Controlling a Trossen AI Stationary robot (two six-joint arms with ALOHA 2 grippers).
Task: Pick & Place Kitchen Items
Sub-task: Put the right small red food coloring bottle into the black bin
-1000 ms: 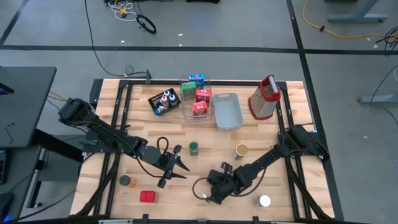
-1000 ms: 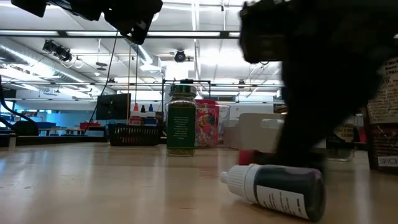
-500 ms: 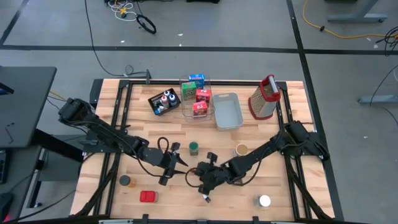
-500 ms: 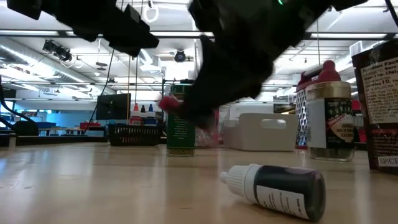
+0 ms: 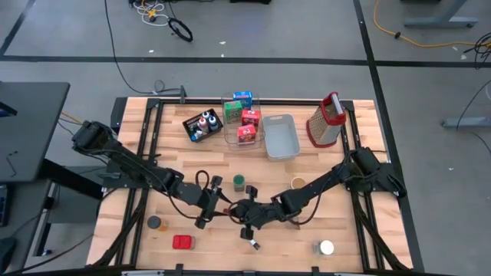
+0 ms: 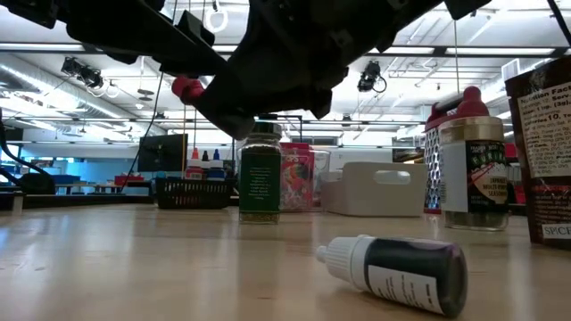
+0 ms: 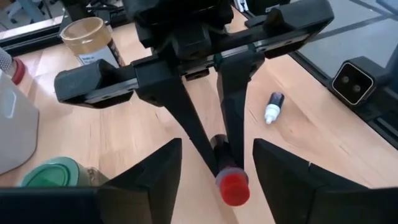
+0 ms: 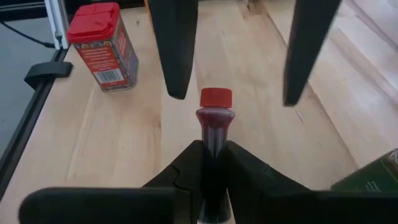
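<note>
red-capped bottle (image 8: 214, 124) pinched shut in right gripper (image 5: 247, 211), held above the table's near middle, long axis pointing cap-first straight at left gripper (image 5: 217, 201). left fingers (image 8: 176, 50) spread wide, empty, bracketing the cap without touching. looks like a handover: left arm nearer the cap. a second ago right gripper sat farther right and nearer the edge; since swung left to meet.

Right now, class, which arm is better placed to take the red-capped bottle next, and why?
The left. Its open gripper already brackets the red-capped bottle, which the right gripper holds out cap-first above the table's middle. It probably only needs to close for the handover.
</note>
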